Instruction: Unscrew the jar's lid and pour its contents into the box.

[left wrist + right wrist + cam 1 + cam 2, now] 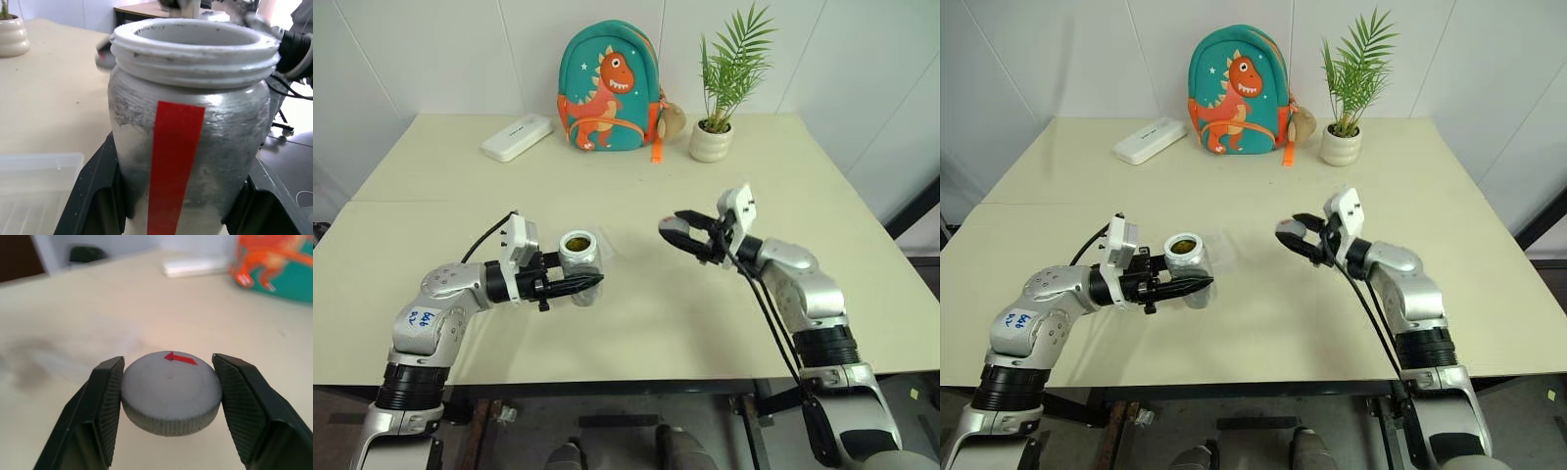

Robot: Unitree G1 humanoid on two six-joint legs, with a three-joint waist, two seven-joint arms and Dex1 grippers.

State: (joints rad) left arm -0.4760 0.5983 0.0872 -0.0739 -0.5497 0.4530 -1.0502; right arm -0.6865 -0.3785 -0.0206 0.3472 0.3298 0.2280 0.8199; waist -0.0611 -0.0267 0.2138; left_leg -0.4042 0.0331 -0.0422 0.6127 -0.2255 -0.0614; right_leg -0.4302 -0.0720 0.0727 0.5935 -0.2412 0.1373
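We are holding the open jar [578,257] upright in our left pincer [589,283] so the contents [576,242] are not spilling, while our right pincer [677,233] is clamping the removed lid [170,391] well aside.

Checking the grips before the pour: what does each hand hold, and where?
Left hand clamps the open jar by its sides; right hand pinches the lid by its rim.
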